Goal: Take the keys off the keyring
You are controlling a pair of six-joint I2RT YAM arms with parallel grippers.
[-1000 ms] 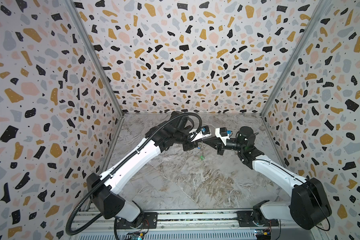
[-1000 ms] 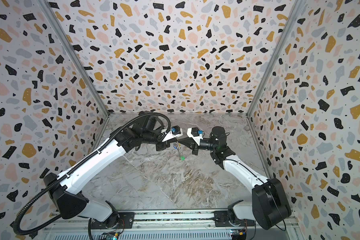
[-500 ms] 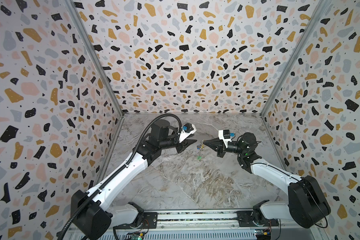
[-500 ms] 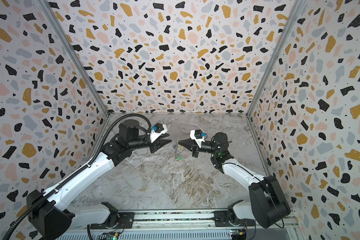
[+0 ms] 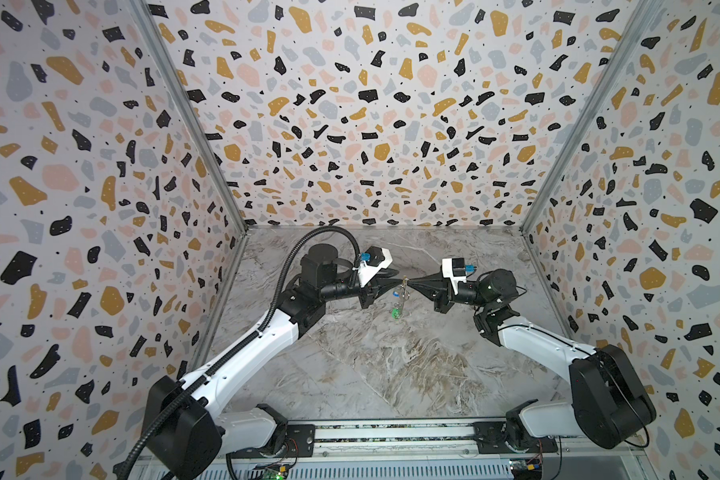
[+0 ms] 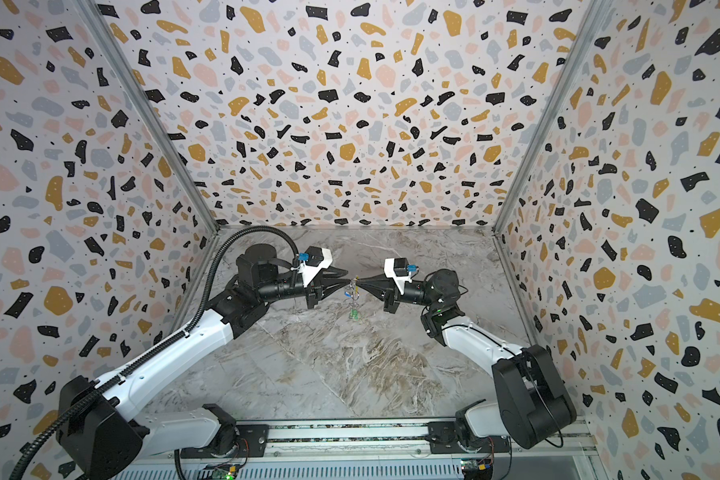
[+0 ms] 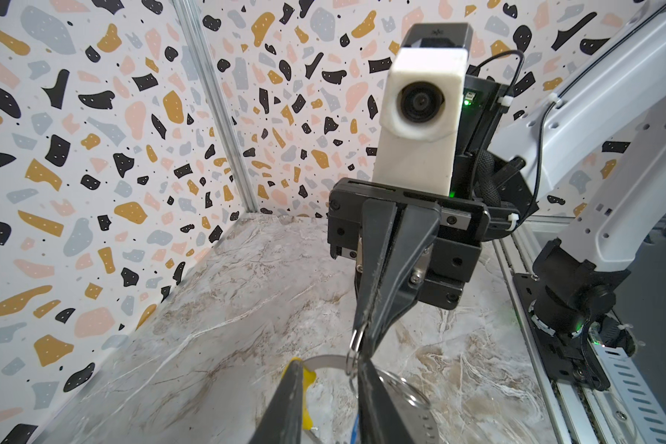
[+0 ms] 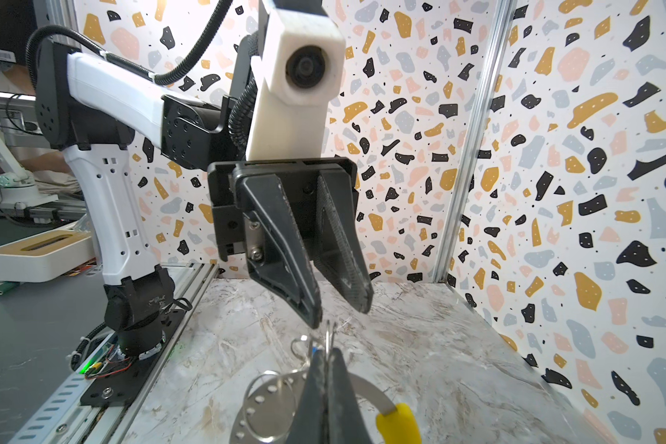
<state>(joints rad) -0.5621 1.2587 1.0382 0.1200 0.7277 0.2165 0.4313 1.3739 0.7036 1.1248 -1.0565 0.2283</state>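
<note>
You have the whole bunch in the air near the centre in both top views, hanging between two grippers that meet nearly tip to tip. The right gripper [image 7: 363, 335] has its fingers pressed together on a small metal loop [image 7: 356, 346] and nothing more. The keyring [image 8: 366, 386] and its yellow sleeve [image 8: 397, 423] hang with that loop. The keys [image 5: 399, 305] hang lowest, blue tag [image 5: 396, 293] over green tag [image 5: 396, 313], clear of the table [image 5: 391, 374]. The left gripper [image 8: 341, 313] has its fingers apart and grips nothing, with one finger just beside the sleeve.

That pinch is your weak point, I'd judge (thin wire held in pointed tips). If you close the left on the ring and pull sideways, the loop may slide out and the whole bunch drop. If you close off-target, you could catch only the sleeve, or clip the right fingertips, since they sit so near. The keys may also swing and hide the gap you need.
</note>
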